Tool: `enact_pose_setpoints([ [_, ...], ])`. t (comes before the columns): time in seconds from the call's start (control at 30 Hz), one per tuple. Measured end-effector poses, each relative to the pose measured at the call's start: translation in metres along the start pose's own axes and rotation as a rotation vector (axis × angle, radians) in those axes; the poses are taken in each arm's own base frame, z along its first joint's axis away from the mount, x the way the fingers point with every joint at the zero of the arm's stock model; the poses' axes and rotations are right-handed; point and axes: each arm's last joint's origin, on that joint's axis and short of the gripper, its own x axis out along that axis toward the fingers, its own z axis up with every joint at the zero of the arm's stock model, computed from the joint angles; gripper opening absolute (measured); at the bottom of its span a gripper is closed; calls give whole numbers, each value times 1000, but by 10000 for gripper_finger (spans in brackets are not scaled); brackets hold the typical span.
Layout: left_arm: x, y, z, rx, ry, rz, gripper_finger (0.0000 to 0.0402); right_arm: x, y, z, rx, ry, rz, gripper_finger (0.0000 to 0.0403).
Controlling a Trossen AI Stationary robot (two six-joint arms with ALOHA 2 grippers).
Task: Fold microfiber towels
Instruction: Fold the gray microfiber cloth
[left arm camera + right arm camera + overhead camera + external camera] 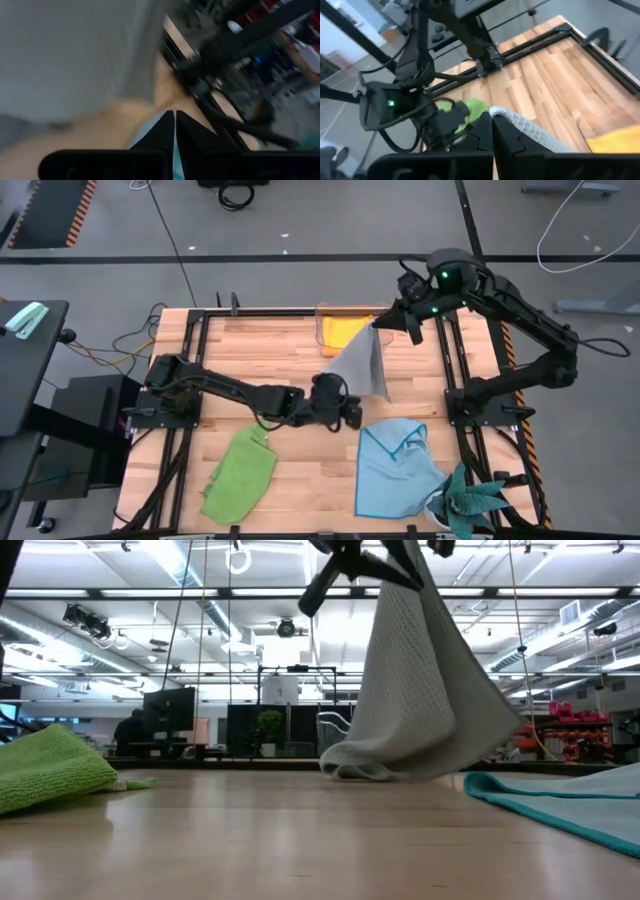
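Altogether four towels [240,476], the grey one [366,362] pinched in the right end effector [378,326]; left end effector [352,416] closed, empty

The grey towel [365,363] showed a fine waffle weave, while the others were plain lime green [240,475], light blue [395,470] and orange-yellow [345,330] over pale striped wood tabletop [270,345].

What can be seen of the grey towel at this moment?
The grey towel is a thin, soft cloth with a waffle-like weave, hanging in loose folds. The right hand is shut on its top corner and holds it up above the wooden table, near the middle and toward the far edge. In the low view its lowest edge is bunched down at the tabletop. The left hand is shut and sits close by its lower part; whether it touches the cloth cannot be told.
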Motion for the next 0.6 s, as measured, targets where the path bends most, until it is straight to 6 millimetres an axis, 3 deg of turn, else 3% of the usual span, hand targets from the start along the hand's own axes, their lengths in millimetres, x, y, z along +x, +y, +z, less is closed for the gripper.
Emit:
enact_pose_setpoints([
  [0.2,10,5,-11,-55,71,-1,9,10,4,17,-43,16,76,0],
  [0.6,47,39,17,-109,-6,129,7,-3,22,39,-89,-44,116,0],
])
